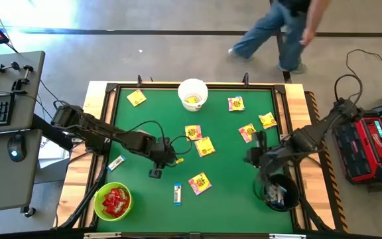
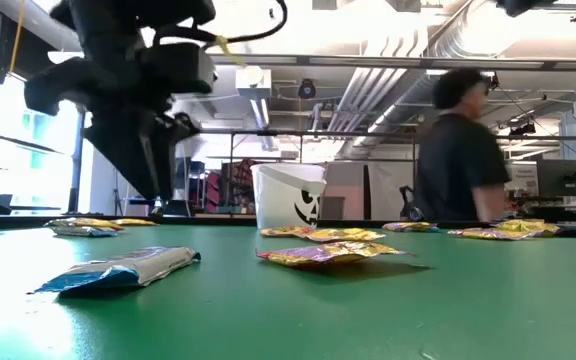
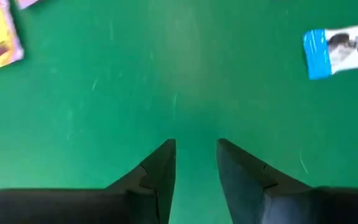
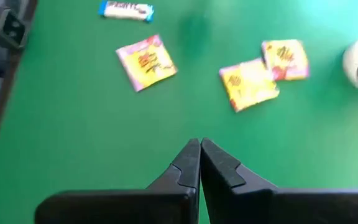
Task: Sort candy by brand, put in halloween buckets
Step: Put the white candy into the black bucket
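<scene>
- Left gripper (image 1: 155, 172) hangs over bare green mat near the middle of the table (image 1: 231, 199), a little toward the left edge. Fingers apart with a narrow gap, nothing between them; the left wrist view shows only mat under the tips.
- Right gripper (image 1: 252, 158) sits by the right edge, just beside the black bucket (image 1: 280, 194) at the near right corner. Fingers pressed together, empty.
- Nearest loose piece to the left gripper: white-and-blue bar (image 1: 177, 194), lying toward the near edge and slightly to the right of the gripper. Long axis runs roughly from near edge to far edge.
- Same bar, I judge, shows in the left wrist view (image 3: 344, 51), off to one side of the finger line, not between the tips.
- A second white-and-blue bar (image 1: 116, 162) lies toward the left edge, tilted; also closer to the left arm.
- Yellow packet (image 1: 199, 182) lies between the two arms, nearer the left one.
- Lime green bucket (image 1: 112, 201) at the near left corner holds red packets; white bucket (image 1: 193, 93) at the middle of the far edge holds something yellow.
- Judgement: left arm is better placed for the bar; it needs a sideways shift and fingers across the bar's narrow width.
</scene>
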You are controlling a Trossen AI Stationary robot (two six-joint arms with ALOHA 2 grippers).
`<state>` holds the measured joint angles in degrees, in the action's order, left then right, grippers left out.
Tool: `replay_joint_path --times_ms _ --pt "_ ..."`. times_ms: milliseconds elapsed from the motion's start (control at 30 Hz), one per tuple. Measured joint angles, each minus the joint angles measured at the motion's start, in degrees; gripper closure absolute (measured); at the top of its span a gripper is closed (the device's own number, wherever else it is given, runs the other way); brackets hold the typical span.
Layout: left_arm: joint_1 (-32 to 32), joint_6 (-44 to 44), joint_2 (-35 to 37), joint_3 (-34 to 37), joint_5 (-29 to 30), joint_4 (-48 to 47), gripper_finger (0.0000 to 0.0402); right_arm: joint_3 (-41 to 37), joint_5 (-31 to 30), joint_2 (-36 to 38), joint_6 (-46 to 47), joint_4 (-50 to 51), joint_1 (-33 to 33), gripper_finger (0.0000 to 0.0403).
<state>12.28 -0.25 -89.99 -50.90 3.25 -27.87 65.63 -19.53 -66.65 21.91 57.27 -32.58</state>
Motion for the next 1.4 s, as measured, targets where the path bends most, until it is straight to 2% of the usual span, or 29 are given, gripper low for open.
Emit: replay_joint_path --times_ms 133,300,533,867,1067,1400 --pt "0.9 -0.1 0.0 -2.2 2.8 -10.4 0.0283 -6.0 1.6 0.4 -7.7 -9.2 4.8 0.0403" --pt "0.2 0.1 0.0 -2.5 5.9 -20.1 0.0254 -15.6 8.3 0.3 -13.1 -23.1 9.9 0.0403" --pt "-3.8 3.8 0.0 -2.2 8.0 -23.3 0.0201 -24.2 14.0 0.3 -15.5 -37.0 13.5 0.0403" --pt "-10.1 11.8 0.0 0.9 5.8 -23.3 0.0188 -25.3 15.3 0.3 -16.0 -39.1 13.9 0.0403" --pt "-10.5 14.3 0.0 3.4 5.0 -22.1 0.0188 -25.3 15.3 0.3 -16.0 -39.2 13.9 0.0403" --pt "-10.4 14.4 -1.5 3.4 5.0 -20.7 0.0188 -25.3 15.3 0.3 -15.9 -40.0 13.8 0.0403"
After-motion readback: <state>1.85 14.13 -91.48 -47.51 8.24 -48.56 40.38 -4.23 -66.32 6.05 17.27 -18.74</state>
